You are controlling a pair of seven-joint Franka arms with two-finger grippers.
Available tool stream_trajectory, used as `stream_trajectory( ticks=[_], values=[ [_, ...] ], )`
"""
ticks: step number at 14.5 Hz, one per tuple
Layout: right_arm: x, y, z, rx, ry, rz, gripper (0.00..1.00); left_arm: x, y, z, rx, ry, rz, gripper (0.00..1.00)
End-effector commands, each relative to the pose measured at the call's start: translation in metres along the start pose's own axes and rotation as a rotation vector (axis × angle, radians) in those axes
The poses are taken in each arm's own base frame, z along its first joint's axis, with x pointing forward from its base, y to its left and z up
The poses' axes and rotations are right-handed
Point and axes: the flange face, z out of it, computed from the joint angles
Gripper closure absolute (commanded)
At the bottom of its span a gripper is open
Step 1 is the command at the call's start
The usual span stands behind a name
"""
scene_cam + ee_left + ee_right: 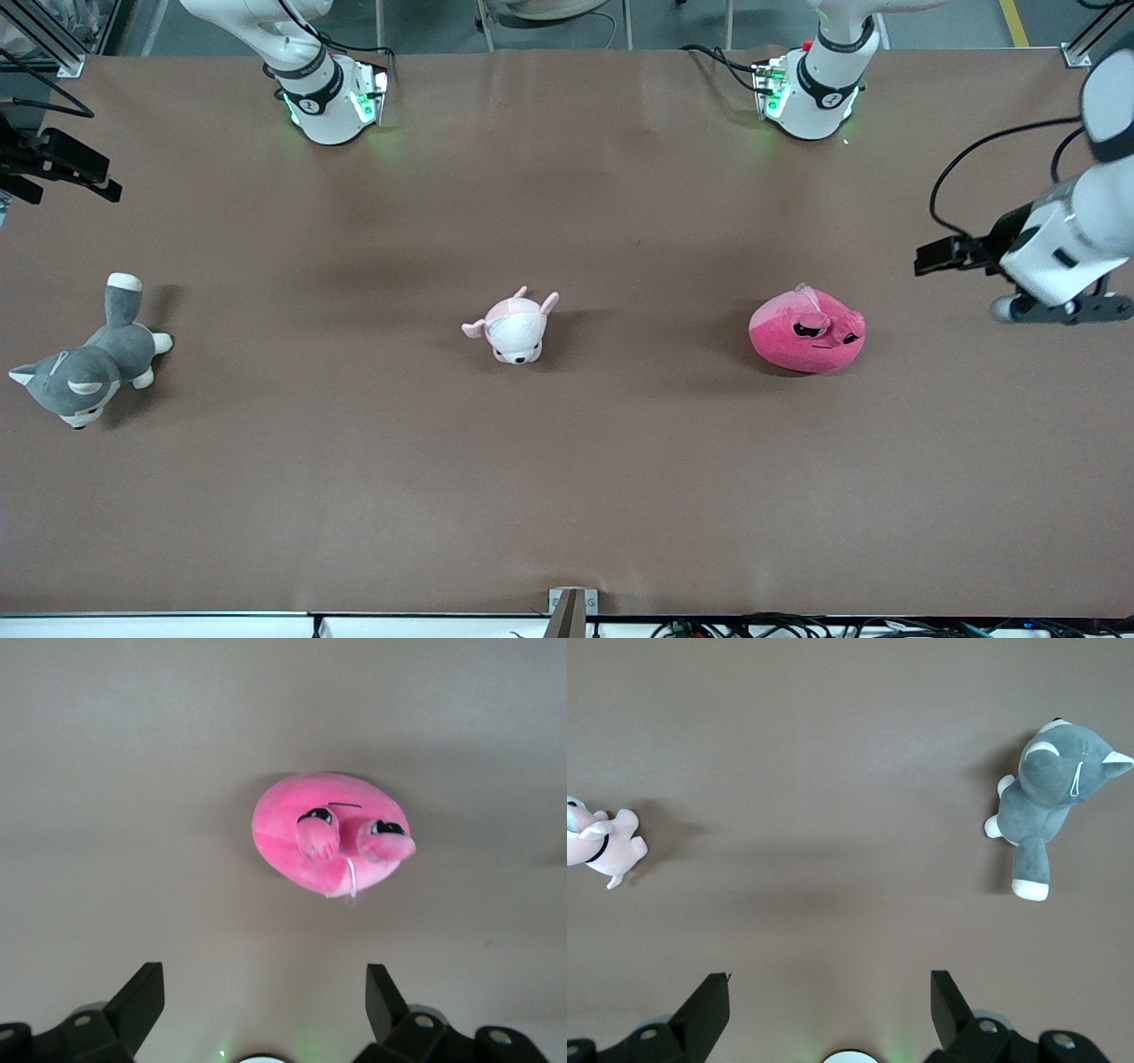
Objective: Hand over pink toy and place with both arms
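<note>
Pink toy [806, 330] on desk [567, 496] toward left arm's end, beside puppy [512, 330]. Left tool [264, 1003] wide, empty, up over desk near toy, apart. Right tool [829, 1003] wide, empty, waiting.

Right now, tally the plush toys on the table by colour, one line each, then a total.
Hot pink: 1, the pink toy
Pale pink and white: 1, the puppy plush
Grey and white: 1, the husky plush
Total: 3
</note>
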Motion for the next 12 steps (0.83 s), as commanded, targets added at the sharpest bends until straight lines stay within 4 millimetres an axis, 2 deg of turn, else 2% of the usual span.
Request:
stream_trajectory(
  ticks=[1, 4, 7, 12],
  values=[
    [-0.005, 0.001, -0.001, 0.005, 0.005, -0.007, 0.00, 0.006, 0.003, 0.040, -0.014, 0.016, -0.013, 0.00],
    [-0.005, 0.001, -0.001, 0.005, 0.005, -0.008, 0.00, 0.026, 0.011, 0.088, -0.038, 0.013, -0.042, 0.00],
    [-0.004, 0.000, -0.001, 0.006, 0.007, -0.008, 0.00, 0.034, 0.017, 0.111, -0.085, 0.027, -0.061, 0.00],
    [-0.003, 0.000, -0.002, 0.006, 0.010, -0.008, 0.00, 0.035, 0.016, 0.139, -0.082, -0.003, -0.064, 0.03]
  ],
)
